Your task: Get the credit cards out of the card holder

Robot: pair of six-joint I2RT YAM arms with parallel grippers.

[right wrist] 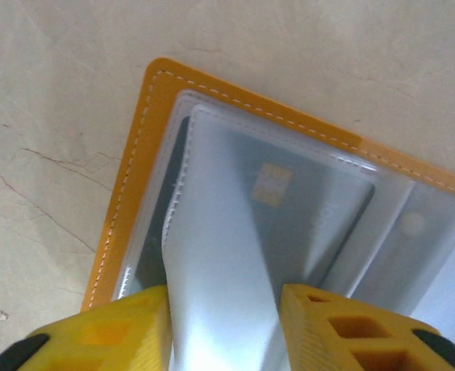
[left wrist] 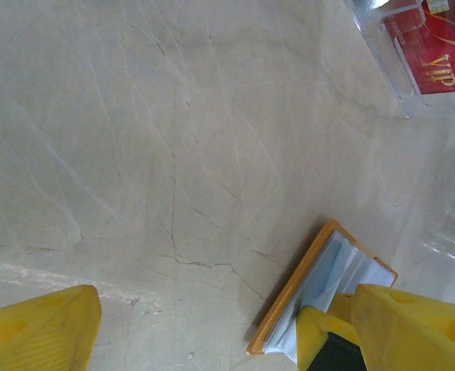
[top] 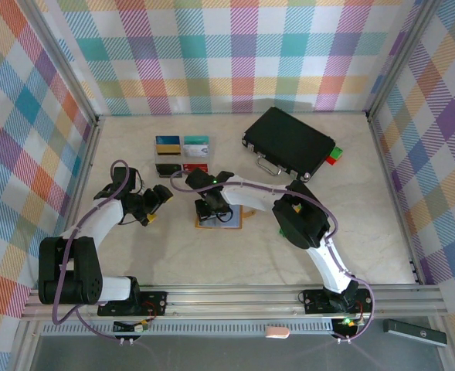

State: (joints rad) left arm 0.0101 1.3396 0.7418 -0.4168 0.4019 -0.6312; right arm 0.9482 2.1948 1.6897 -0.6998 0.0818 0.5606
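Observation:
The orange card holder (top: 229, 225) lies open on the table, its grey-blue pockets up. My right gripper (top: 210, 207) is down on it. In the right wrist view its yellow fingers (right wrist: 119, 328) press both sides of a clear pocket sleeve (right wrist: 219, 255) that bows up between them. A grey credit card with a gold chip (right wrist: 308, 212) sits in the pocket behind. My left gripper (top: 151, 205) hovers wide open to the left of the holder (left wrist: 320, 270), holding nothing. Several credit cards (top: 182, 154) lie in two rows farther back; a red one (left wrist: 436, 58) shows in the left wrist view.
A large black hard case (top: 289, 141) with a metal handle lies at the back right, with a green block (top: 340, 152) beside it. Checked walls enclose the table on three sides. Bare marble surface (left wrist: 134, 154) lies under my left gripper.

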